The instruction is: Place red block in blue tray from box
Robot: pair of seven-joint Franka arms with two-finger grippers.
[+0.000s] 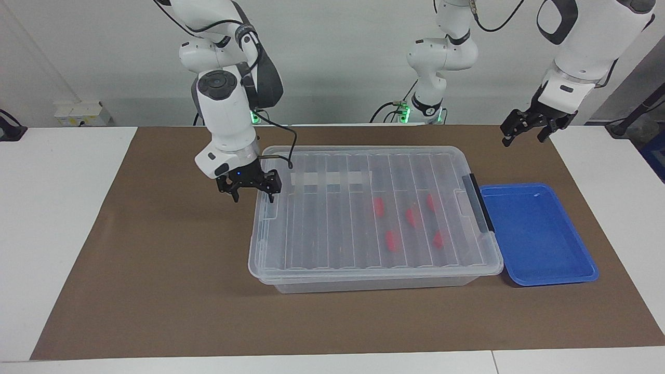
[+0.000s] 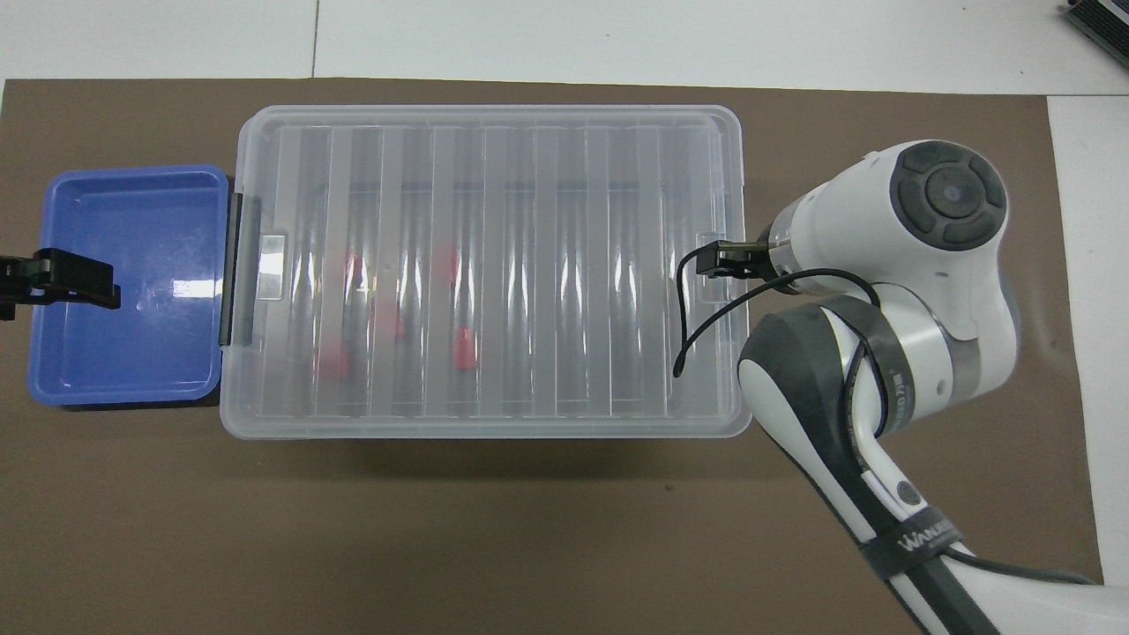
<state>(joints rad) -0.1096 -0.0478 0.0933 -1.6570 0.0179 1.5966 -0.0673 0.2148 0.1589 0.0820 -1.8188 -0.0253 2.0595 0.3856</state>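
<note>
From my remote station, nearest the two robots I saw the left arm waiting, its black two-finger left gripper [image 1: 530, 130] raised over the brown mat [image 1: 156, 259] near the table's edge at that arm's end, fingers spread and holding nothing. In the overhead view its tip showed over the shallow blue plastic tray with rounded corners [image 2: 132, 370].

The right arm reached in from its own end. Its black right gripper [image 1: 250, 191] hung pointing down at the end of the large clear plastic storage box [image 1: 374, 275] that faces the right arm, one fingertip over the brown mat just beside the box and the other over the edge of the ribbed clear lid [image 1: 332, 228]. Its fingers stood wide apart and gripped nothing; I could not tell whether a fingertip touched the lid's end tab.

The lid lay closed on the box, with a white tape strip [image 1: 330, 179] on it toward the robots and a black latch [image 1: 480, 203] at the end facing the left arm. Through the lid I saw five small red plastic blocks [image 1: 378, 206] scattered in the half of the box toward the left arm's end.

The blue tray sat on the mat just beside the latched end of the box.
</note>
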